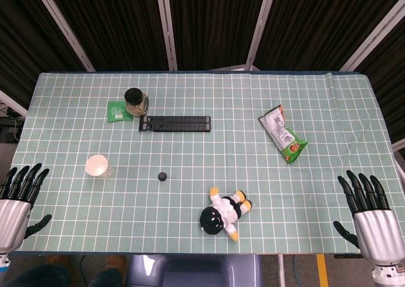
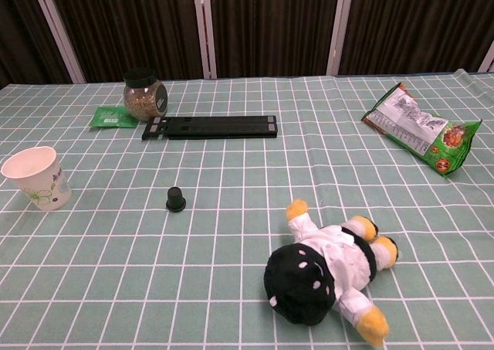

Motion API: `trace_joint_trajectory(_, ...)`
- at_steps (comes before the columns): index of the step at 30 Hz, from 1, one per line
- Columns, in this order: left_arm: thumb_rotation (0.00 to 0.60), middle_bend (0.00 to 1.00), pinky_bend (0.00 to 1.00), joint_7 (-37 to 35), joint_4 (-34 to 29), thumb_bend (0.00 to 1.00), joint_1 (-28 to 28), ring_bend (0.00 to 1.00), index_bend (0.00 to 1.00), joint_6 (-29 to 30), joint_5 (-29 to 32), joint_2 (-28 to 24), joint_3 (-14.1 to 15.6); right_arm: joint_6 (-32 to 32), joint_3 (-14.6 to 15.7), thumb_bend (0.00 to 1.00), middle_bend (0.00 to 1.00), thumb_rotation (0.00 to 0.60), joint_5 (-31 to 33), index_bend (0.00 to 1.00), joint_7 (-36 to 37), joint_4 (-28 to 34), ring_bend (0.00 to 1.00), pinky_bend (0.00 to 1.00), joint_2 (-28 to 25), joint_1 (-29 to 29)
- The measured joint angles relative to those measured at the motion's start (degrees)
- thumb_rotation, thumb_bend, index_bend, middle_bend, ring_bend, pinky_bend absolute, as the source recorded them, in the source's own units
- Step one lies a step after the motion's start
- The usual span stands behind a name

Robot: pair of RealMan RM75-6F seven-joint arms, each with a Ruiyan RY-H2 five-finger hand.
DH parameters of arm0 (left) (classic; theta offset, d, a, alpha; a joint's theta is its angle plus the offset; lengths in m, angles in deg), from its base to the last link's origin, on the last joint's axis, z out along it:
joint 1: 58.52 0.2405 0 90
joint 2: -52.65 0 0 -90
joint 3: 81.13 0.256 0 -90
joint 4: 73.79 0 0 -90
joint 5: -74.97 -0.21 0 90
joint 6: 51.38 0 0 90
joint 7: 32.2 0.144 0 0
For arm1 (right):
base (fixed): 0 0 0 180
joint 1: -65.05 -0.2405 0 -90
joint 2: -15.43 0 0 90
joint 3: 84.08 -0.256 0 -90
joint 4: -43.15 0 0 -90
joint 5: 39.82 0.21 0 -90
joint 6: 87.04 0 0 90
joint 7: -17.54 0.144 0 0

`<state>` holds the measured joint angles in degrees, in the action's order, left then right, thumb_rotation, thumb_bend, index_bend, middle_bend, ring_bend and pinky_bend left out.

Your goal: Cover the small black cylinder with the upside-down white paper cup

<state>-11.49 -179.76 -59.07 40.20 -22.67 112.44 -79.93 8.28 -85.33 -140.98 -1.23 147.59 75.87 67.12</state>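
Your cylinder (image 2: 176,198) stands upright on the table (image 1: 316,97), left of centre, its axis vertical. The cup (image 2: 35,177) sits well apart to its left, mouth up and not yet inverted; you can't see anything inside it from either view. Behind them a jar (image 2: 145,93) with a black lid holds brownish grains, touching a green packet (image 2: 113,117) and just beside a long black bar (image 2: 209,126). A plush toy (image 2: 329,269) lies near the front, a snack bag (image 2: 419,131) far right. Only the head view shows your hands: the left hand (image 1: 16,204) and right hand (image 1: 370,214) hover at the near corners, fingers spread, holding nothing.
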Motion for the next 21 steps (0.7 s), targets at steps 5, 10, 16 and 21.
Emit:
trace_joint_trajectory(5,0.6,0.0,0.0,-0.17,0.52,0.0,0.0,0.0,0.0,-0.01,-0.06,0.09,-0.07,-0.21,-0.02,0.0,0.0,0.6,0.11,0.0,0.5,0.11,0.0,0.0,-0.16,-0.08)
trace_joint_trajectory(10,0.6,0.0,0.0,0.62,2.22,0.0,-1.31,0.0,0.0,-2.26,0.37,1.39,-0.59,-0.44,-0.22,0.0,0.0,0.6,0.21,0.0,1.04,0.94,0.0,0.0,-0.45,-0.33)
trace_joint_trajectory(16,0.6,0.0,0.0,7.23,6.69,0.0,-6.24,0.0,0.0,-10.22,2.16,6.11,-2.52,-1.49,-0.6,0.0,0.0,0.6,1.54,0.0,1.39,0.93,0.0,0.0,-0.47,-0.78)
trace_joint_trajectory(21,0.6,0.0,0.0,17.34,13.4,0.0,-12.5,0.0,0.0,-18.24,4.17,12.91,-4.86,-3.3,-1.04,0.0,0.0,0.6,4.02,0.0,2.99,0.48,0.0,0.0,-0.74,-1.49)
